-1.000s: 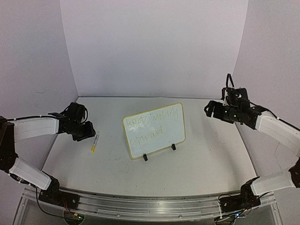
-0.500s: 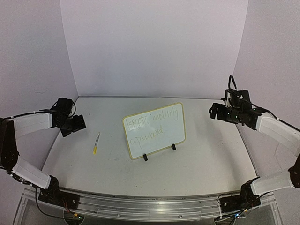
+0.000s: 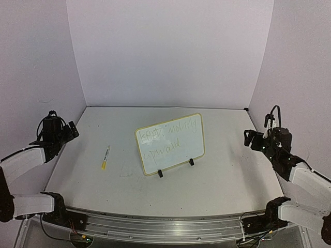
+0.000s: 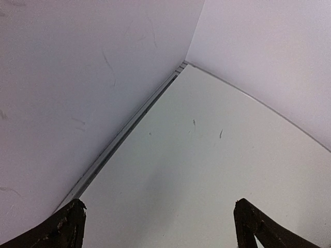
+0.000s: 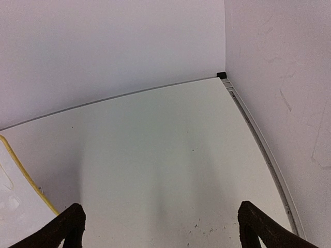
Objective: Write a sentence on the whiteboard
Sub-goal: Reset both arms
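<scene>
White table (image 3: 227, 170) between lilac walls, left gripper (image 4: 159, 209) jaws spread wide, holding nothing, right gripper (image 5: 160, 209) jaws likewise

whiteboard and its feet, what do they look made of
The whiteboard: smooth white face, likely coated board or plastic, as ink lines sit on it; the pale yellow rim looks plastic. The black clip feet look plastic, too small to be sure.

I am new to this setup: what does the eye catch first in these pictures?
The whiteboard stands at the centre of the table, bearing the sentence in faint yellow-green scrawl. A marker lies left of it. The left gripper and right gripper hang open at the sides.
</scene>
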